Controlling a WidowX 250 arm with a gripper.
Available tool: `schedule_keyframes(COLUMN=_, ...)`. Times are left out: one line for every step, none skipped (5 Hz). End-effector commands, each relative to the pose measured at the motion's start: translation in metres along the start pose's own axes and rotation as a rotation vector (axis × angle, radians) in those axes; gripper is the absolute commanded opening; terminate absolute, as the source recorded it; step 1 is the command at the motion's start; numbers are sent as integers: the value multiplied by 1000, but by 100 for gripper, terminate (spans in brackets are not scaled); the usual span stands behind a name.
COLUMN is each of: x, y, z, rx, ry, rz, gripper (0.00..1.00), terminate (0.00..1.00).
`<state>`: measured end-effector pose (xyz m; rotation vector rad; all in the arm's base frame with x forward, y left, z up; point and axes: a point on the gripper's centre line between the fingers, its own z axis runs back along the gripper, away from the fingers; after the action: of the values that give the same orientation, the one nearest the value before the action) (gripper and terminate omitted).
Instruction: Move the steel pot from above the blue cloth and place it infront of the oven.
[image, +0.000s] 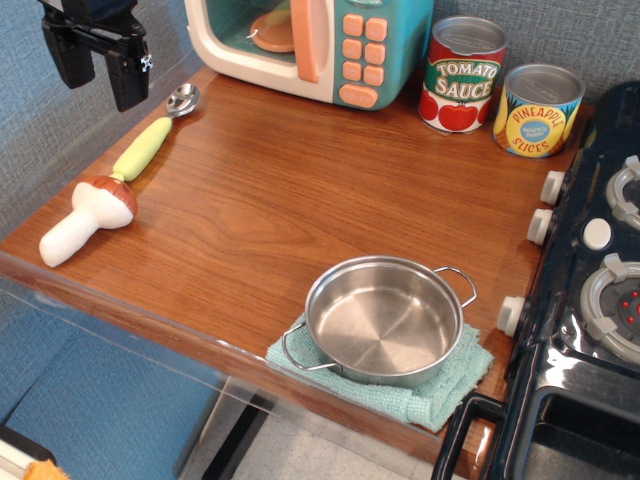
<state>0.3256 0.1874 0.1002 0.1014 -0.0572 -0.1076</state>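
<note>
The steel pot (384, 320) is shiny, shallow and empty, with two wire loop handles. It sits on the blue cloth (445, 385) at the table's front edge, next to the stove. The oven (318, 45) stands at the back, cream with a teal button panel and a salmon handle. My gripper (100, 62) is black and hangs high at the far left, above the table's left edge and far from the pot. Its two fingers stand apart with nothing between them.
A spoon with a yellow-green handle (152, 140) and a toy mushroom (90, 215) lie at the left. A tomato sauce can (461, 75) and a pineapple slices can (538, 110) stand at the back right. A black stove with white knobs (590, 300) borders the right side.
</note>
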Motion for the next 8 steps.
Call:
schedule_keyframes(x=0, y=0, z=0, rx=0, ry=0, rz=0, gripper=100, terminate=0)
schedule_keyframes(x=-15, y=-42, z=8, rx=-2, ry=-5, rz=-97, gripper=100, terminate=0)
schedule_keyframes(x=-31, y=-90, z=17, rx=-10, ry=-20, rz=-165, gripper=100, terminate=0)
schedule_keyframes(x=-48, y=-141, z=19, rx=-35, ry=-29, rz=-207, gripper=100, terminate=0)
schedule_keyframes(x=-56, y=-192, z=13, rx=-16, ry=-18, rz=-240, gripper=100, terminate=0)
schedule_keyframes(x=-53, y=-224, z=3, rx=20, ry=8, rz=-237, gripper=100, terminate=0)
schedule_keyframes(x=-48, y=-228, z=-10, rx=26, ry=39, rz=-220, gripper=100, terminate=0)
schedule_keyframes(x=-47, y=-229, z=-20, rx=-1, ry=65, rz=-214, gripper=100, terminate=0)
